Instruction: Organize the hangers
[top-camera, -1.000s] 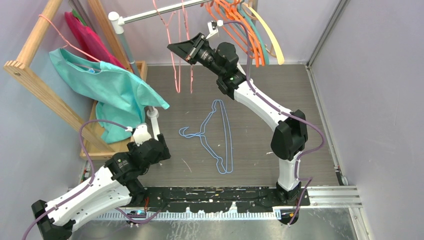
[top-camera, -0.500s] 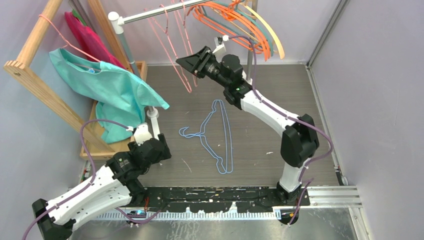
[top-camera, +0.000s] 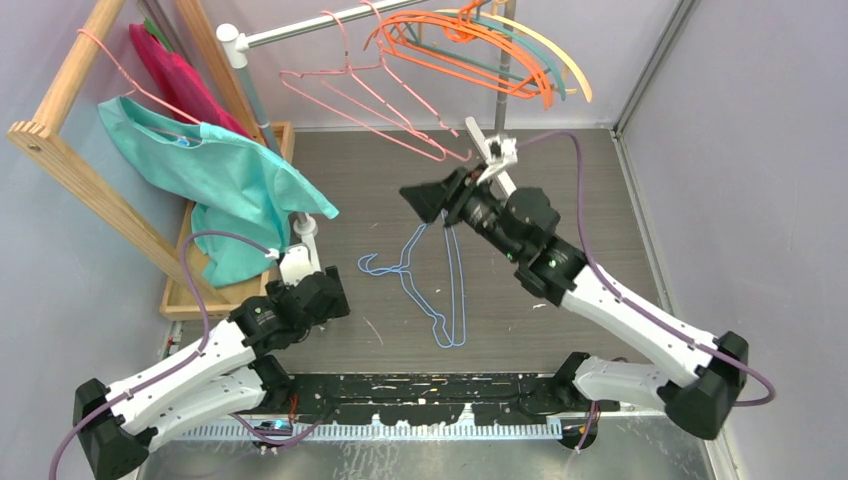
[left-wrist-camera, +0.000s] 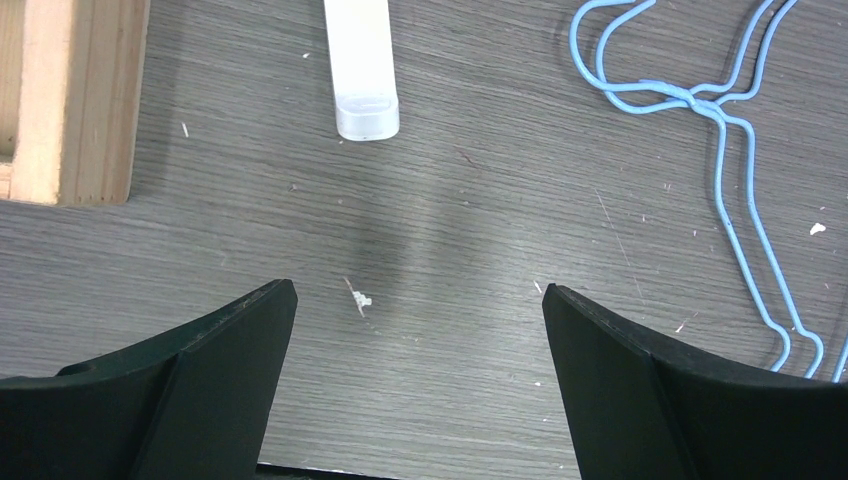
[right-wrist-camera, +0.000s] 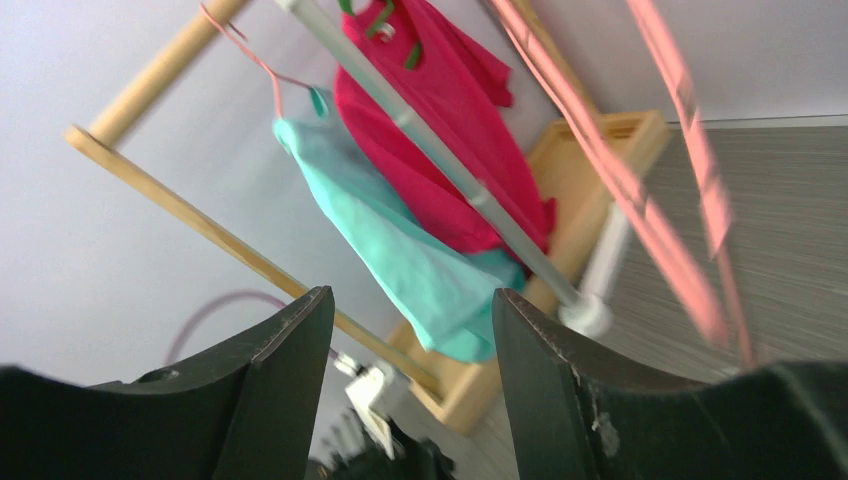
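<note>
A dark grey wood-grain desk (top-camera: 600, 200) fills the floor of a booth with pale lilac walls (top-camera: 760, 150), a slanted wooden frame (top-camera: 80, 180) standing at its left edge and one silver rail (top-camera: 300, 28) crossing the far end. On the frame side hang two garments, a teal shirt (top-camera: 220, 170) on a pink wire hanger and a red garment (top-camera: 170, 70) behind it. The two arms reach in from the near edge: the left arm (top-camera: 190, 365) sits low, its jaws wide apart over bare desk, and the right arm (top-camera: 620, 310) stretches toward the middle, its jaws apart with nothing between them. On the rail, two pink wire hangers (top-camera: 400, 103) hang tilted, beside a bunch of orange plastic hangers (top-camera: 470, 75) – too overlapped to count – with teal and one cream hanger (top-camera: 570, 72) at its right. What look like two light-blue wire hangers (left-wrist-camera: 712, 105) lie overlapped, flat on the desk between the arms.
</note>
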